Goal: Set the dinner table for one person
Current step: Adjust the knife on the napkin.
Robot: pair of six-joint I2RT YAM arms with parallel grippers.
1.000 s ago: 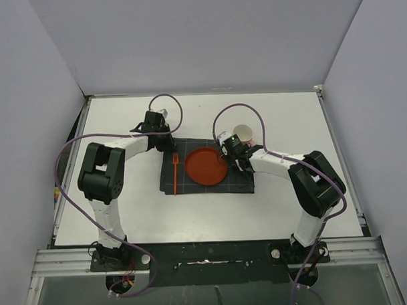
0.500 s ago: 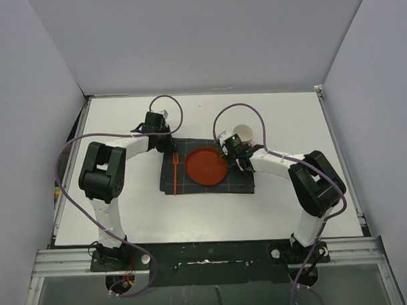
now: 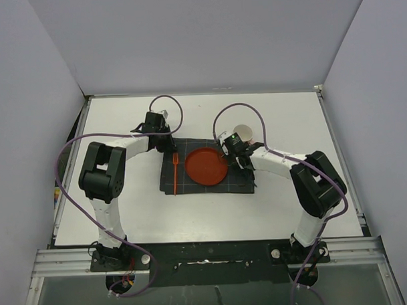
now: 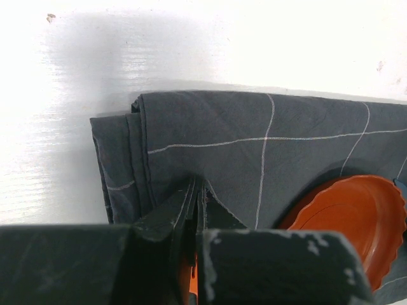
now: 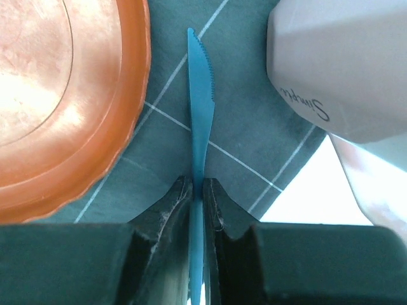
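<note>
The right gripper is pinching the handle of a blue knife, with its jaws drawn narrow onto it. In the wrist view the blade is pointing to 12 o'clock over the dark grid-lined mat. It is running between the orange plate at its 9 o'clock and the white cup at its 2 o'clock. The step in hand is probably laying the knife at the plate's 3 o'clock. Doing it well likely means keeping the blade parallel to the plate's rim and clear of the cup's wall, which is sitting near. The jaws should be opening only once the knife is lying flat on the cloth, and I cannot tell whether it is touching yet. The fingers should then be lifting straight off so they are not dragging it askew. The left gripper is hovering over the mat's 10 o'clock corner, above the top of the orange fork. Its jaws are narrow with an orange sliver in the slit, but I cannot tell whether they are gripping. The dinner table is lying under everything and filling the middle of the overhead view. It is looking white, flat and faintly glossy, with thin metal rails along its edges.
</note>
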